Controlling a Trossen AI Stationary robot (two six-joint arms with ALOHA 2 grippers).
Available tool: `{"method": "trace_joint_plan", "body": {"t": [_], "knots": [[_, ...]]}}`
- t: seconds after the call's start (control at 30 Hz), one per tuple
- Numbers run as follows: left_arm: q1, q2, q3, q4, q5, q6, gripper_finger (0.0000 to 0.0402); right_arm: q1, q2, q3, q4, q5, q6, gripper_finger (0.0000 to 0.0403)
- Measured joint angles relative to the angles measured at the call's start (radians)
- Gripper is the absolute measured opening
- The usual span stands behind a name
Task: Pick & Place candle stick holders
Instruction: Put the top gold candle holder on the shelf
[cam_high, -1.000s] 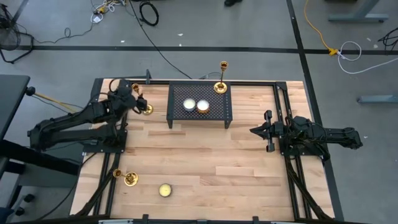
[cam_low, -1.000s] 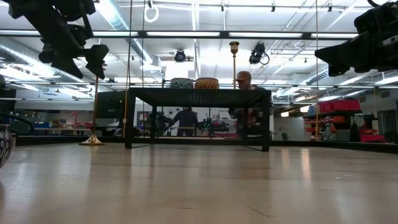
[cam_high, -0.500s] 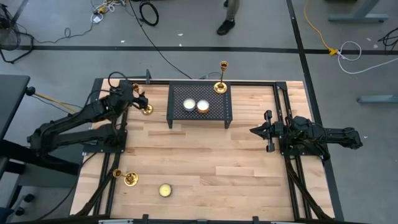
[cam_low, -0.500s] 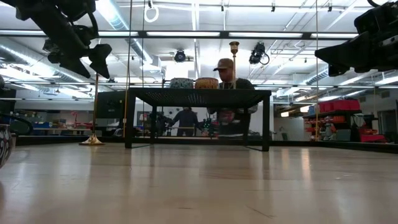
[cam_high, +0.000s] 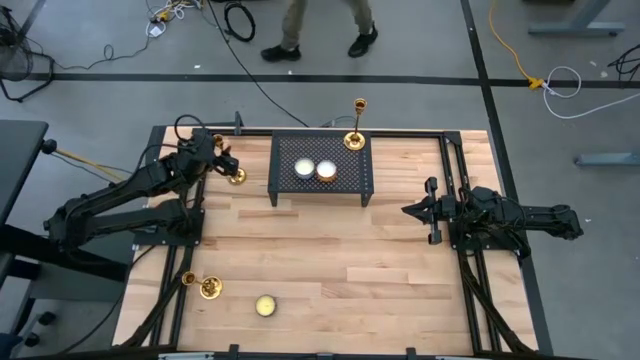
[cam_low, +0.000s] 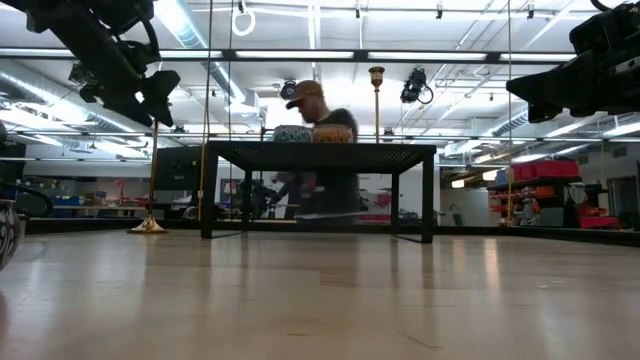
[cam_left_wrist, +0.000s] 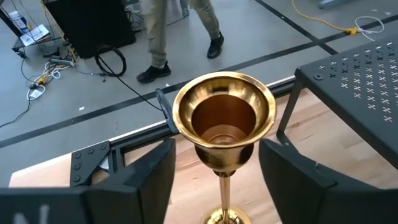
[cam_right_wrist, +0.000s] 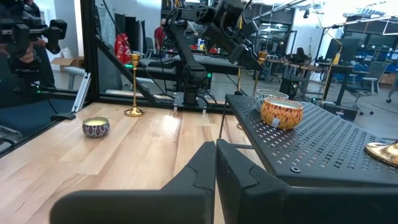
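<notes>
my left claw (cam_left_wrist: 217, 168) hangs over the far left corner of the table (cam_high: 330, 260), its two fingers (cam_left_wrist: 146, 171) spread on either side of the stem of a brass candle stick holder (cam_left_wrist: 224, 124), just under the cup. in the left wrist view there is bare gap on both sides, so nothing is pinched yet. the holder stands upright on the wood, just beside the black mesh rack (cam_high: 322, 170).

the trouble i foresee is the shape: a tall thin stem on a small round foot. if one finger meets the stem before the other, i judge it will tip, and it could fall against the rack's leg or roll toward the table edge. the polished brass may also slip through the pads and sag if i lift too early. the flared cup above my fingers might catch on them.

a second candlestick (cam_high: 356, 125) stands on the rack's far right corner, near two candle tins (cam_high: 316, 170). a third candlestick (cam_high: 205, 287) sits near the front left, beside another small tin (cam_high: 265, 305).

my right claw (cam_high: 432, 211) waits at the right side of the table, pressed together and holding nothing. a person (cam_low: 318, 150) walks behind the table.
</notes>
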Motion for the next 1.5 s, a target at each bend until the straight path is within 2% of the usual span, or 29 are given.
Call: {"method": "trace_joint_plan", "body": {"t": [0.8, 0.93, 1.5], "knots": [[0.000, 0.000, 0.000, -0.001, -0.002, -0.003, 0.0058, 0.000, 0.000, 0.000, 0.000, 0.000, 0.000, 0.0013], [0.000, 0.000, 0.000, 0.000, -0.002, -0.003, 0.0048, 0.000, 0.000, 0.000, 0.000, 0.000, 0.000, 0.0013], [-0.002, 0.000, 0.001, 0.061, 0.002, 0.034, 0.0050, 0.000, 0.000, 0.000, 0.000, 0.000, 0.000, 0.0013]]}}
